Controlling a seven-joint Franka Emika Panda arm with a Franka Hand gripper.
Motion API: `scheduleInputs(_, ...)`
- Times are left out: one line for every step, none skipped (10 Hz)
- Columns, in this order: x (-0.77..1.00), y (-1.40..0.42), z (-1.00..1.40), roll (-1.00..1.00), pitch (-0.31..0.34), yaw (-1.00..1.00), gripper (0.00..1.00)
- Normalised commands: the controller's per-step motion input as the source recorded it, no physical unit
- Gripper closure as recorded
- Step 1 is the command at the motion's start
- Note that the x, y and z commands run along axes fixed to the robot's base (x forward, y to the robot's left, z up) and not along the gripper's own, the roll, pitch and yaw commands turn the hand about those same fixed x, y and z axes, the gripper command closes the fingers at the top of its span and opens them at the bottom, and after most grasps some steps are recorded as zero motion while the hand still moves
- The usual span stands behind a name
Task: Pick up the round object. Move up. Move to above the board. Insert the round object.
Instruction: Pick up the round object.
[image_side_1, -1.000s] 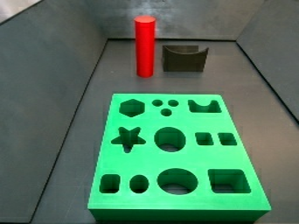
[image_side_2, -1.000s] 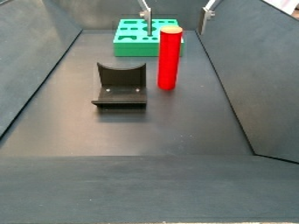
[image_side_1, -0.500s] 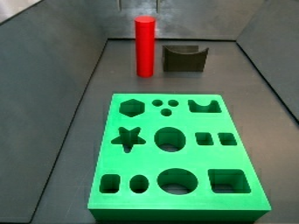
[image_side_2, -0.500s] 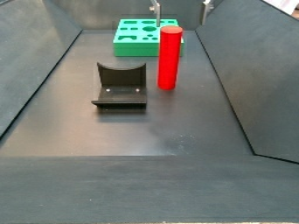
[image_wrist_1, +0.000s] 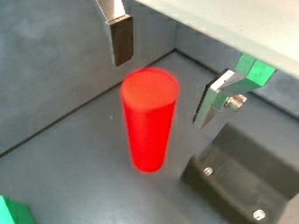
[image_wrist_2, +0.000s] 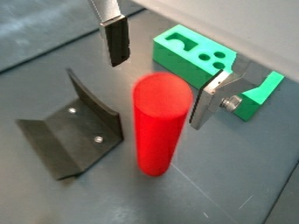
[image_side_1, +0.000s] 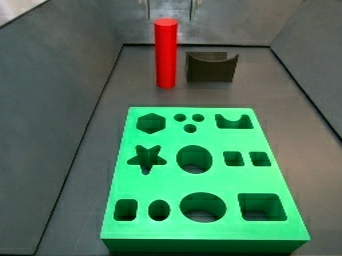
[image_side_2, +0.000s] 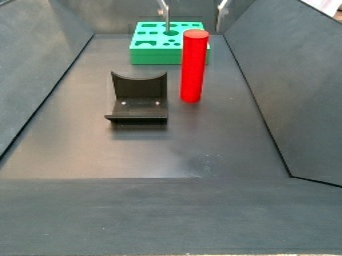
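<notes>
Gripper (image_wrist_1: 166, 74) is hanging above the red cylinder peg (image_wrist_1: 149, 118) with fingers (image_wrist_2: 115, 40) spread wide and nothing between them, peg standing upright on the floor beside the fixture (image_wrist_2: 70, 129), well apart from the green board (image_side_1: 203, 178).

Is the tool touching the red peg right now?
Apart. In a wrist view the tool is open above the red peg, with floor visible between each finger and the peg's top.

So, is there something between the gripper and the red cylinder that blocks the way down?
Nothing visible does. The gripper is open above the red cylinder, one finger on each side of its top. The fixture stands beside it, apart.
</notes>
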Motion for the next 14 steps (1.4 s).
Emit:
scheduleInputs(-0.08,-0.13,-0.53,-0.15,-0.104,0.0,0.0)
scheduleInputs(0.09,0.0,-0.76,-0.1,-0.076,0.0,0.0)
scheduleInputs(0.21,0.31,-0.36,0.0,0.0,-0.11,0.0)
scheduleInputs(0.23,0.18,-0.1,0.0,0.029,-0.09,0.0)
scheduleInputs(0.06,0.0,0.0,-0.02,0.01,-0.05,0.0)
scheduleInputs(0.02,0.02,0.0,-0.07,0.0,-0.03,0.0)
scheduleInputs(0.0,0.0,0.0,0.0,0.0,0.0,0.0)
scheduleInputs(0.0,0.0,0.0,0.0,0.0,0.0,1.0)
scheduleInputs(0.0,0.0,0.0,0.0,0.0,0.0,1.0)
scheduleInputs(0.0,0.0,0.0,0.0,0.0,0.0,1.0)
scheduleInputs(0.0,0.0,0.0,0.0,0.0,0.0,1.0)
scheduleInputs(0.0,0.0,0.0,0.0,0.0,0.0,1.0)
scheduleInputs(0.0,0.0,0.0,0.0,0.0,0.0,1.0)
scheduleInputs(0.0,0.0,0.0,0.0,0.0,0.0,1.0)
